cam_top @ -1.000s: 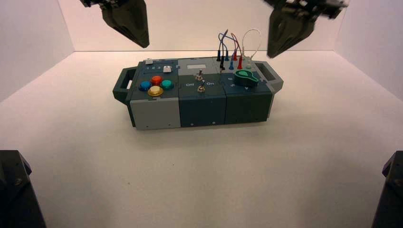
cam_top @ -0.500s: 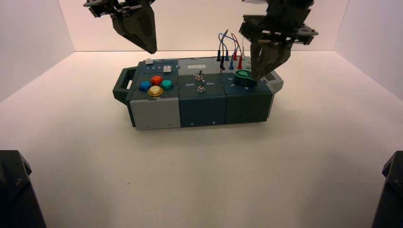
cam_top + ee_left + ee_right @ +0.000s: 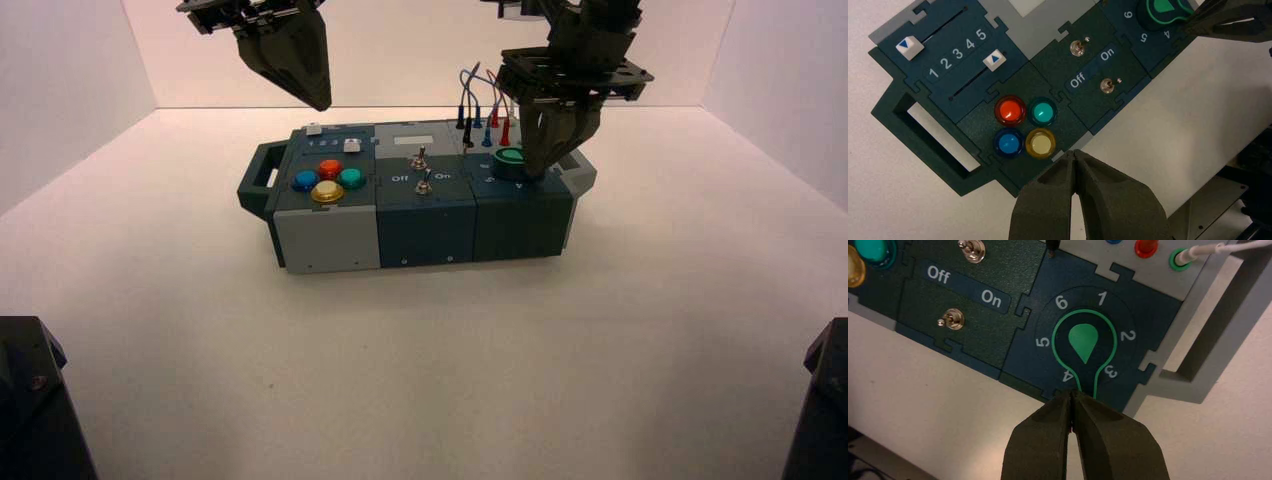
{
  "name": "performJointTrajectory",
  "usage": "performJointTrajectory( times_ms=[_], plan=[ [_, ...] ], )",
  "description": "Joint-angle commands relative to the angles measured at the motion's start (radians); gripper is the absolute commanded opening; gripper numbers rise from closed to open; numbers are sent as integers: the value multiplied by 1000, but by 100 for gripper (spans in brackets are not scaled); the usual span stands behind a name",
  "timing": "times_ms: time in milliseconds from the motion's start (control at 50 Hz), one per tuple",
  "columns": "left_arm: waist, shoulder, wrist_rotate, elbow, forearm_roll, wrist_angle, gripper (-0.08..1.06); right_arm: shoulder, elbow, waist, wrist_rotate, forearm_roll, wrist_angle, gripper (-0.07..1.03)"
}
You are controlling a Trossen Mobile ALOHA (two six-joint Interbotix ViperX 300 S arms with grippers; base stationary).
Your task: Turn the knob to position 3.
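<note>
The green rotary knob (image 3: 1065,328) is mounted on the dark panel (image 3: 1018,357) at the right-hand end of the box (image 3: 425,235), forward of the wires (image 3: 484,85). Its pointed tip stands between the 4 and the 3. The right gripper (image 3: 1071,394) is at this tip, fingers clenched together with nothing between them; whether they touch the knob cannot be told. The left gripper (image 3: 1074,151) waits above the left end of the box, its fingers also clenched.

Handling: the knob is a fixed rotary part, so its weight should not matter. Expect firm, possibly stepped resistance; the smooth rim may let the fingers slide. The body looks rigid and not fragile. Point of application: the side of the pointed tip facing the 4, where leverage is greatest. Apply a short sideways push toward the 3, without downward load. Excess travel could carry the pointer past 3 toward 2.
</note>
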Motion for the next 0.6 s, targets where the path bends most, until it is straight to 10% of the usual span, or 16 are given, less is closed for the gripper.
performJointTrajectory(
  times_ms=[20,600],
  plan=[
    [-3,-18,5,-32,0,-5,-3,-11,-26,5,8,-32,5,-2],
    [-3,-23,6,-49,8,0,-3,-75,-35,5,18,-95,71,-2]
  ],
)
